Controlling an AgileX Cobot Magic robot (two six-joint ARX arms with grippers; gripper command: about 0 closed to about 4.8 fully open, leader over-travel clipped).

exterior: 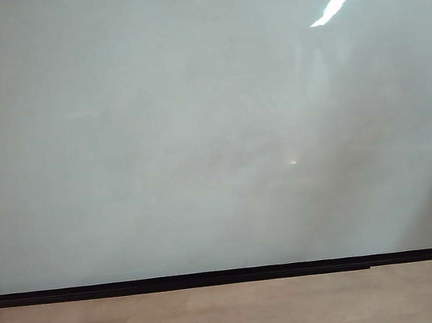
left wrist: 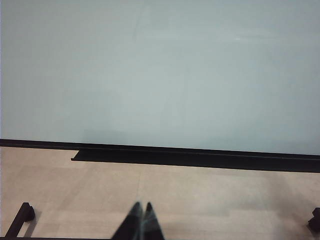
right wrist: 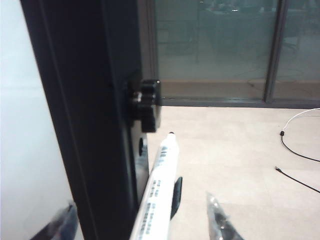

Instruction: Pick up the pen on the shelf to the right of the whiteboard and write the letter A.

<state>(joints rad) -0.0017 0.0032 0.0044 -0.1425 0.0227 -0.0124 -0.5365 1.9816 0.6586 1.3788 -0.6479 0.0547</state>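
The whiteboard (exterior: 196, 132) fills the exterior view, pale and glossy, with a black strip (exterior: 215, 276) along its lower edge. No letter A is in view on it, and neither gripper shows there. In the right wrist view the white pen (right wrist: 161, 185) with its black print lies along the board's black side frame (right wrist: 95, 125), tip pointing away. My right gripper (right wrist: 140, 201) is open. One finger (right wrist: 65, 222) is on the board side of the frame and the other (right wrist: 218, 222) is past the pen, apart from it. My left gripper (left wrist: 141, 206) is shut over the floor, facing the board.
A black knob (right wrist: 148, 104) juts from the frame just beyond the pen's tip. A black ledge (left wrist: 200, 157) runs under the board. Cables (right wrist: 295, 150) lie on the tan floor (exterior: 220, 316) at the right. Glass doors (right wrist: 215, 45) stand beyond.
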